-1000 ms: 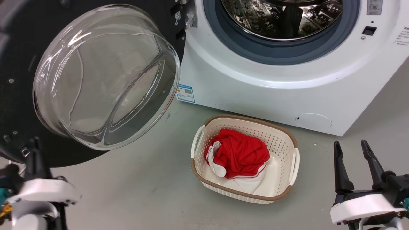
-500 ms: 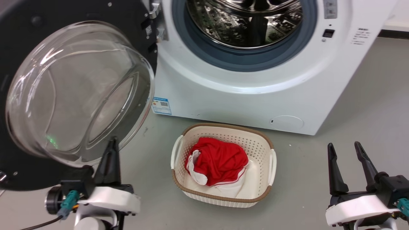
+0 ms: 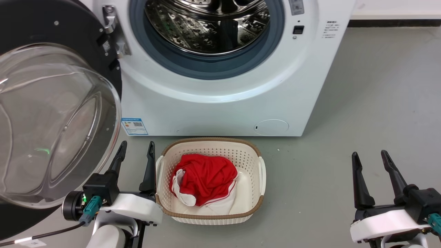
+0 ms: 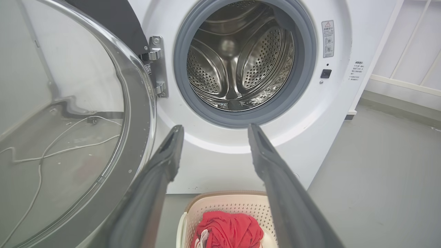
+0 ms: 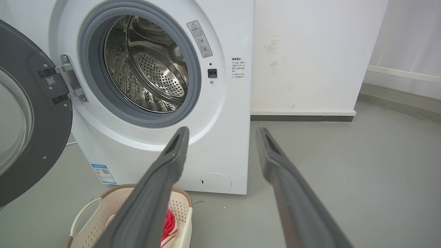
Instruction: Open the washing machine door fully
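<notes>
The washing machine door [image 3: 51, 113] is a black disc with a bulging clear glass bowl. It stands swung wide to the left of the white washing machine [image 3: 213, 103], held by a metal hinge [image 3: 115, 34]. The door [image 4: 69, 131] also takes up the left of the left wrist view, and its dark rim [image 5: 34, 131] shows at the left of the right wrist view. My left gripper [image 3: 136, 146] is open with nothing in it, just right of the glass bowl and beside the basket. My right gripper [image 3: 368, 156] is open over bare floor at the lower right.
A cream laundry basket [image 3: 253, 151] with a brown rim sits on the floor before the machine and holds a red and white garment [image 3: 203, 179]. The steel drum mouth [image 3: 206, 24] with its grey rubber ring gapes open. Grey floor spreads to the right.
The head camera has swung, so the machine, door and basket shifted left in the picture. My left gripper has come out from the door's lower edge and now shows both fingers apart beside the basket.
</notes>
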{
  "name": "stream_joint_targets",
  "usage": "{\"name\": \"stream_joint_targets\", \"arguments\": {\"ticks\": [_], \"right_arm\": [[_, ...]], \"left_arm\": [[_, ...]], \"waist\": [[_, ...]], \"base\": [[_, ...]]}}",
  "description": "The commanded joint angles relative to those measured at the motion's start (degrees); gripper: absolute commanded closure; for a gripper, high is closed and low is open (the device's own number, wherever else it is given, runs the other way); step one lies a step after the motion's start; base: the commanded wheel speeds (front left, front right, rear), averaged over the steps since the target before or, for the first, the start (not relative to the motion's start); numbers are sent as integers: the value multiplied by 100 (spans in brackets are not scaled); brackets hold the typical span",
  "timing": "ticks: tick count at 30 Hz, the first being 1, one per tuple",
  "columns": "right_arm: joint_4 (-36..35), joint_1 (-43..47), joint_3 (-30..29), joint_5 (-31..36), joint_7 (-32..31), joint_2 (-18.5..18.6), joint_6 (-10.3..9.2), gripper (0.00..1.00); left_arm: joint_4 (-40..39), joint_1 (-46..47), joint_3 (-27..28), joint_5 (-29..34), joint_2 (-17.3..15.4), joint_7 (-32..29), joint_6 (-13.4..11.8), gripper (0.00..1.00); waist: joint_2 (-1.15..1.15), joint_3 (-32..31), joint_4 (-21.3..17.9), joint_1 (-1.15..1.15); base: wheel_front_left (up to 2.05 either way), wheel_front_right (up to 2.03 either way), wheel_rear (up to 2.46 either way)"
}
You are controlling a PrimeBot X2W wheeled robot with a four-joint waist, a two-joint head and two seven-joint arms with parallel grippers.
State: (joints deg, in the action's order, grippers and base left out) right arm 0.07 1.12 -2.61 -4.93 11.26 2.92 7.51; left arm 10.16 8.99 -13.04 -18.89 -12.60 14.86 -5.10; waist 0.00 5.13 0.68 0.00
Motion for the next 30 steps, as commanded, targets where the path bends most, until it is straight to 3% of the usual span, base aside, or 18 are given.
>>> {"name": "stream_joint_targets", "arguments": {"ticks": [1, 13, 30], "right_arm": [[-22, -88, 9, -9, 35, -9, -4, 0], [50, -93, 9, -44, 47, -9, -4, 0], [67, -87, 14, -25, 58, -9, -4, 0]], "left_arm": [[10, 68, 1, 43, 4, 32, -33, 0], [19, 25, 123, 250, 63, 44, -141, 0], [-29, -55, 359, 371, 175, 45, -53, 0]], "waist": [[0, 4, -101, 0], [0, 45, -164, 0], [0, 51, -132, 0]], "base": [[0, 0, 0], [0, 0, 0], [0, 0, 0]]}}
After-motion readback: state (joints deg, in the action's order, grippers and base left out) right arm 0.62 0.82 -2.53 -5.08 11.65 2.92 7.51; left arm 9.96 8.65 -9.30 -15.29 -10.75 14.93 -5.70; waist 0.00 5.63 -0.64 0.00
